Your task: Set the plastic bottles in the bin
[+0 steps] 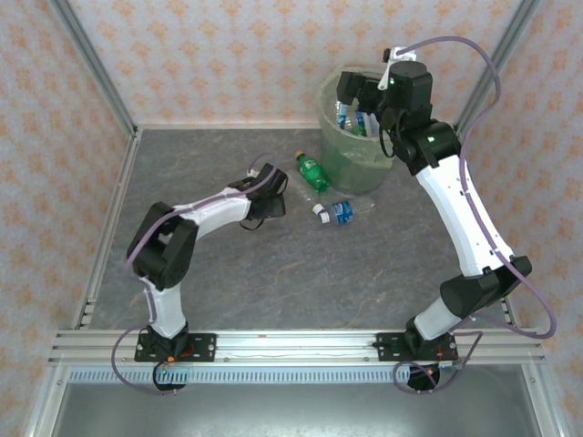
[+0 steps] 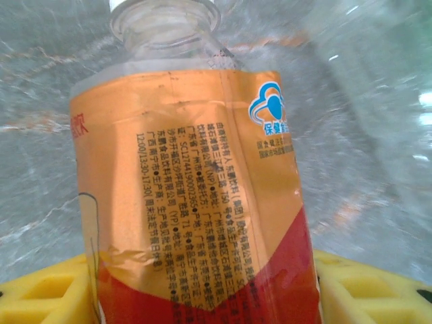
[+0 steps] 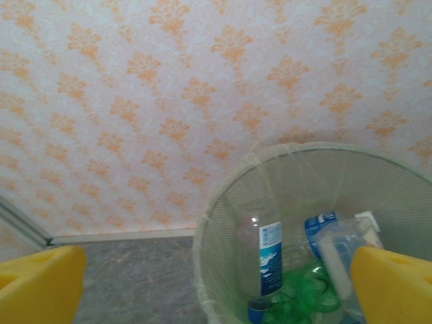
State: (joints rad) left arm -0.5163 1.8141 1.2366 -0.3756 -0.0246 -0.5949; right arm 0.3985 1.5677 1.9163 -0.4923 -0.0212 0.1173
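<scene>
Lying between left claw (image 2: pixel 202 300) pads (image 2: pixel 40 293), clear bottle (image 2: pixel 196 169), creased orange-and-red label

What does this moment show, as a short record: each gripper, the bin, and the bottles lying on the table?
left gripper: fingers either side of an orange-labelled bottle; grip not certain
right gripper: open, empty, above the bin
bin: upright at the far side of the table, several bottles inside
loose bottles: green bottle and blue-labelled bottle, lying near the bin
</scene>
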